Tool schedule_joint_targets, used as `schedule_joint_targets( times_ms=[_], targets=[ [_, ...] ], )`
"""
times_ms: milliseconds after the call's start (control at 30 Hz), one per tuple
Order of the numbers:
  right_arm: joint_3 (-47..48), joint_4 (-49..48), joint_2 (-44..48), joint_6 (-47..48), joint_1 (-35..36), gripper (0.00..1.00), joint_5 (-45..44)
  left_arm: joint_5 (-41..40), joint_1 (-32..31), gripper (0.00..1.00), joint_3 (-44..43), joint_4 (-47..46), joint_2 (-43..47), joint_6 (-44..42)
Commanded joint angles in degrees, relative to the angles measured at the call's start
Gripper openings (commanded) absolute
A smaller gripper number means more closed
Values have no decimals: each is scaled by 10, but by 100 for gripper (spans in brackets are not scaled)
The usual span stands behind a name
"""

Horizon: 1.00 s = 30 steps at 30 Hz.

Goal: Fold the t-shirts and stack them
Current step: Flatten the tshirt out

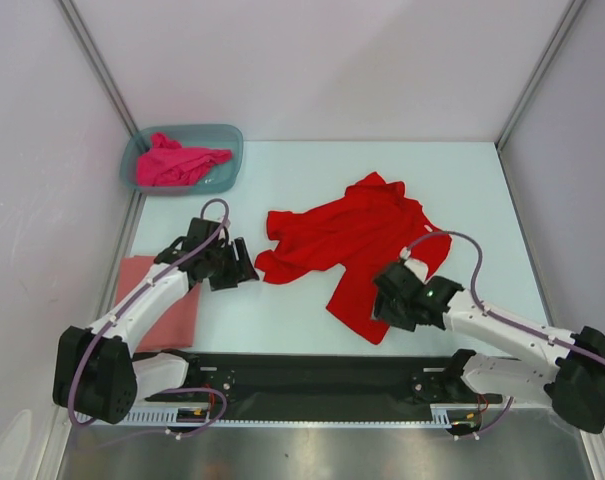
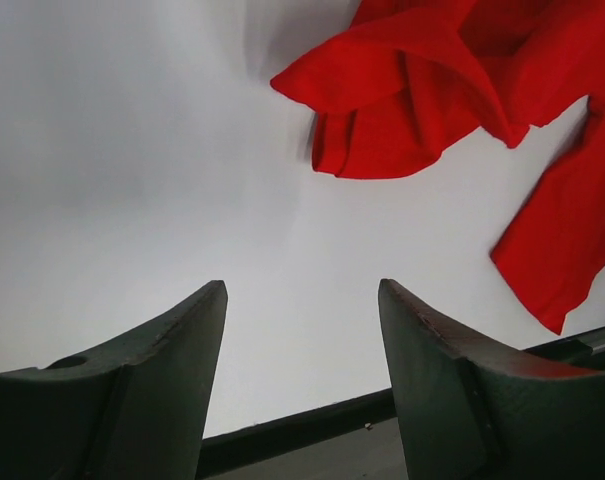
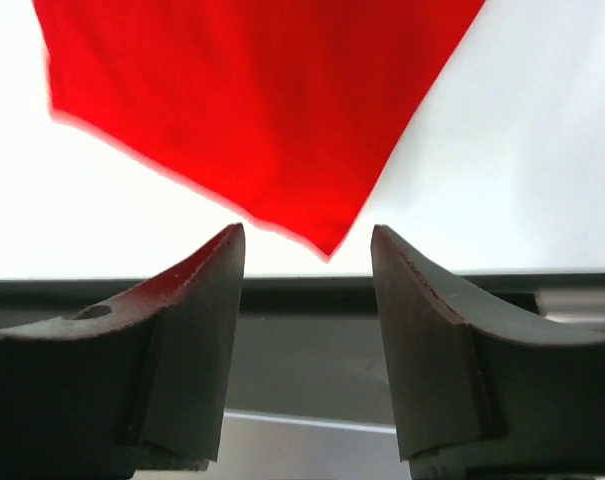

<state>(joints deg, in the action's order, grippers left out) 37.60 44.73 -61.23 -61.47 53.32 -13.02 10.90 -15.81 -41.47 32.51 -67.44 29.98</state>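
Main risk: the red shirt (image 1: 357, 240) lies crumpled mid-surface, with sleeves and body doubled over each other. A grip taken on a bunched fold is likely to catch several layers at once, and the cloth then cannot spread flat for folding. Second risk: only the pointed near corner of the shirt reaches the right jaws. A closure there may pinch just the tip, which can slip free under tension, or miss it altogether. Third risk: that corner sits close to the black rail (image 1: 312, 375) at the near edge, so a pull toward the near side may drag cloth off the surface (image 1: 282, 310). Both sets of jaws stand open and hold nothing. In the right wrist view the corner points into the gap between the right jaws, at their tips; contact cannot be confirmed. The left jaws sit over bare surface just left of the folded left edge of the shirt, apart from it. The salmon shirt (image 1: 174, 318) lies flat at the near left under the left arm. The magenta shirt (image 1: 172, 163) lies in the tub (image 1: 232, 135) at the far left.
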Motion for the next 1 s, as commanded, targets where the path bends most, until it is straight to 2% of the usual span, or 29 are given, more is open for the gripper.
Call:
schedule_joint_targets(
  times_ms=[0, 33, 167, 233, 300, 333, 367, 500, 633, 667, 767, 967],
  targets=[
    [35, -29, -4, 102, -110, 58, 1, 15, 5, 68, -30, -21, 5, -12],
    [54, -38, -10, 126, -134, 58, 14, 18, 5, 68, -34, -24, 1, -17],
    [113, -49, -75, 229, -231, 59, 72, 49, 4, 84, -68, -52, -48, -49],
    [131, -47, -120, 248, -279, 60, 98, 56, 3, 83, -89, -46, -106, -73],
    [149, -48, -143, 266, -304, 60, 140, 63, 2, 74, -114, -51, -143, -98],
    [154, -51, -155, 268, -313, 60, 151, 55, 2, 66, -122, -51, -172, -104],
    [159, -54, -161, 271, -327, 60, 165, 52, 2, 52, -139, -47, -189, -109],
    [168, -51, -171, 276, -336, 60, 172, 22, 2, 49, -180, -6, -237, -122],
    [155, -66, -173, 275, -340, 59, 177, -3, 2, 54, -166, -12, -205, -120],
    [153, -70, -180, 275, -342, 59, 180, -11, 2, 65, -169, -10, -210, -121],
    [146, -75, -185, 273, -346, 59, 188, -9, 3, 75, -187, -6, -235, -139],
    [130, -74, -178, 279, -357, 59, 188, 13, 4, 70, -221, -22, -313, -181]
  ],
)
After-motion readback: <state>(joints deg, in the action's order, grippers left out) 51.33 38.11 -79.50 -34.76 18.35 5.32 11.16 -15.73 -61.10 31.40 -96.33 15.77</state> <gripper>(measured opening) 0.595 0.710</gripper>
